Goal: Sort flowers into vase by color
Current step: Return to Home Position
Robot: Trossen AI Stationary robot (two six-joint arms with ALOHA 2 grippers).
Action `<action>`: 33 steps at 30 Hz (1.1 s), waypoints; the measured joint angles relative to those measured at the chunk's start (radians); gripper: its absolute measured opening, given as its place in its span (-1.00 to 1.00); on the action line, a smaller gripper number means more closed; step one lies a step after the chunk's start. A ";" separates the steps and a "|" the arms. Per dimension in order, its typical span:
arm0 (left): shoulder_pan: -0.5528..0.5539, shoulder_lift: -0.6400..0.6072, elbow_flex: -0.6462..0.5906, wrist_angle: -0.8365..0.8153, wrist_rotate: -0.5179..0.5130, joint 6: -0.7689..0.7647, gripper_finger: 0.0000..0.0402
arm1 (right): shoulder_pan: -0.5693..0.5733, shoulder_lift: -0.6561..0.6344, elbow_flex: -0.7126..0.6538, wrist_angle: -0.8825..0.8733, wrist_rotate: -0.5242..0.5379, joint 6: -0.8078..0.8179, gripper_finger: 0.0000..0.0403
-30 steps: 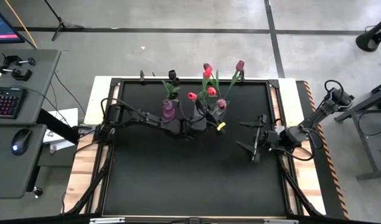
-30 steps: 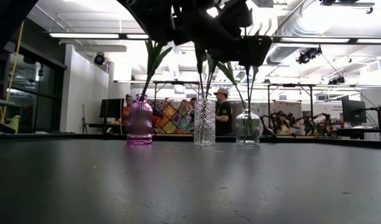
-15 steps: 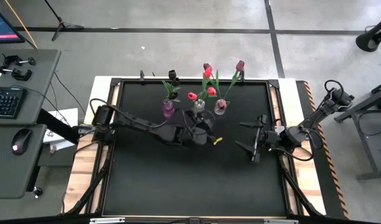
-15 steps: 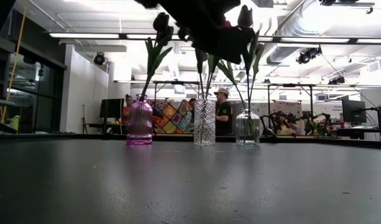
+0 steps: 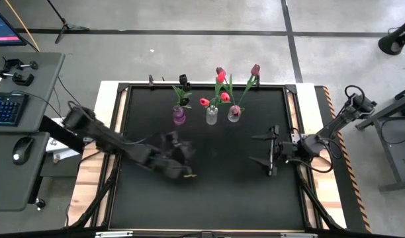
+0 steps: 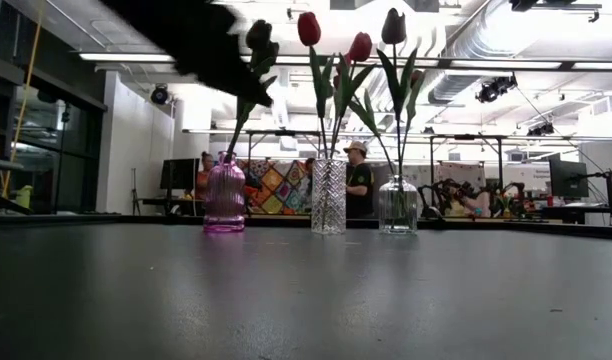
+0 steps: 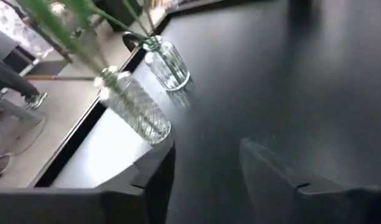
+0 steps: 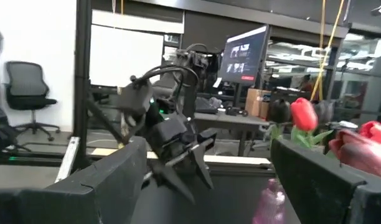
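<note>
Three vases stand in a row near the table's far edge: a purple one (image 5: 179, 116) with a dark tulip (image 6: 258, 35), a cut-glass one (image 5: 211, 116) with red tulips (image 6: 308, 28), and a round clear one (image 5: 234, 114) with a maroon tulip (image 6: 392, 25). All stems stand in the vase mouths. My left gripper (image 5: 179, 165) is open and empty, above the mat to the near left of the vases; its wrist view (image 7: 206, 168) shows the two clear vases (image 7: 141, 109). My right gripper (image 5: 264, 149) is open and empty at the table's right.
The black mat (image 5: 209, 192) lies inside a raised frame. A desk with a keyboard and mouse (image 5: 20, 149) stands left of the table. People and workbenches (image 6: 358, 180) show in the room beyond the far edge.
My left gripper has drawn back from the vases toward the table's near left, moving fast and blurred. The vases and flowers have stayed in place, and the red tulips in the middle vase now show in the low view.
</note>
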 joint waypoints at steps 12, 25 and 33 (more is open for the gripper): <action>0.064 -0.474 -0.587 0.674 0.353 0.312 -0.94 | -0.142 0.043 0.000 0.033 0.042 0.153 0.54; 0.081 -0.758 -0.943 0.886 0.460 0.286 -1.00 | -0.170 -0.022 0.000 -0.199 0.208 0.139 -0.91; 0.081 -0.832 -0.943 0.810 0.529 0.290 -1.00 | -0.168 -0.184 -0.003 -0.898 0.026 0.640 -1.00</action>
